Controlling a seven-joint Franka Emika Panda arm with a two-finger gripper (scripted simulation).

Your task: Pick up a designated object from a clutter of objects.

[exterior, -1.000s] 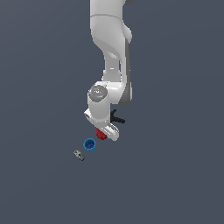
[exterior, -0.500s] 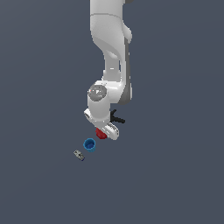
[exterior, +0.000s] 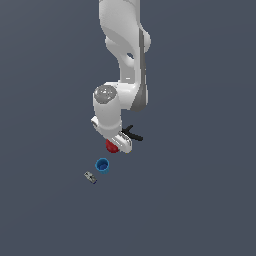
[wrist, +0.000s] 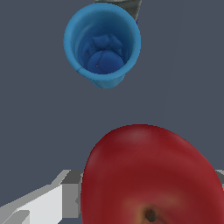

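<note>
While the arm hangs low over the clutter, status is:
apple: red apple [wrist: 153, 179] sits right under the wrist camera, stem dimple visible; in the exterior view a good bit of red [exterior: 111, 145] shows under the hand.
gripper: gripper [exterior: 118, 143] is down at the apple; light grey finger parts [wrist: 48, 202] show on either side of the fruit in the wrist view. Cannot tell if the jaws are open or clamped, or if they touch it.
blue cup: blue cup [exterior: 102, 165] stands upright, mouth up, near the apple but apart from it, toward the exterior view's left; its inside [wrist: 104, 52] is visible in the wrist view.
grey piece: small grey piece [exterior: 90, 177] lies just past the cup, further to the exterior view's left.
black tool: black tool [exterior: 133, 134] pokes out from behind the hand on the exterior view's right, partly hidden by the arm.
obstruction: the arm's white body [exterior: 122, 75] covers part of the apple from outside.
surface: flat dark blue-grey floor [exterior: 200, 200], uniform, no visible edges or walls.
</note>
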